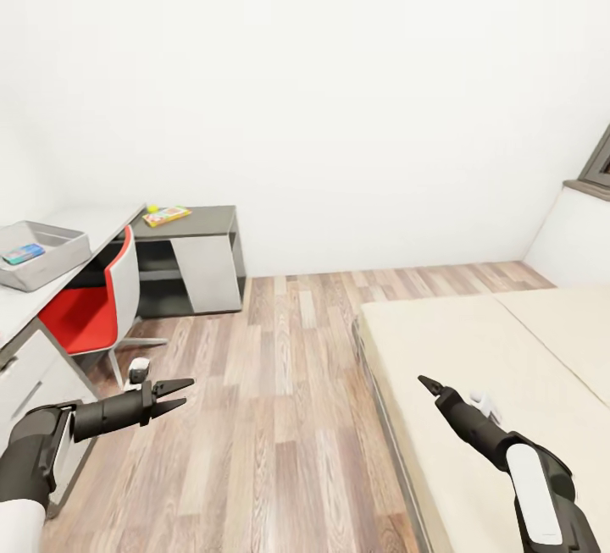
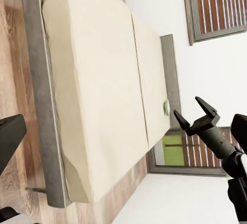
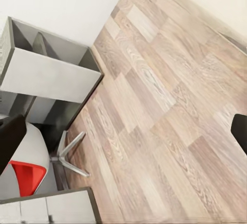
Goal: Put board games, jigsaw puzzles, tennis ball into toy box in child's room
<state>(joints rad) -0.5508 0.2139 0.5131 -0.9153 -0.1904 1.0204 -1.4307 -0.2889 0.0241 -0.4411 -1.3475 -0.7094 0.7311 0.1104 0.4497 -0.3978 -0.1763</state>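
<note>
The grey toy box [image 1: 63,258] stands on the pale table [image 1: 80,227] at the left, with a blue board game [image 1: 23,253] lying inside it. Further along, on the low dark cabinet [image 1: 207,221], lie the small tennis ball [image 1: 152,207] and a flat yellow multicolour toy [image 1: 167,215]; I cannot tell if that is a game or a puzzle. The cream bed [image 1: 474,350] fills the right. A small green-and-white thing [image 2: 166,107] sits at the mattress's far edge. My left gripper [image 1: 174,395] hangs open over the floor. My right gripper [image 1: 428,384] [image 2: 195,113] is open above the bed's near corner.
A red and white swivel chair [image 1: 93,307] [image 3: 25,175] stands between the table and the cabinet [image 3: 51,74]. Wood-plank floor [image 1: 280,384] runs between the table and the bed. A window [image 2: 216,5] is on the wall beyond the bed.
</note>
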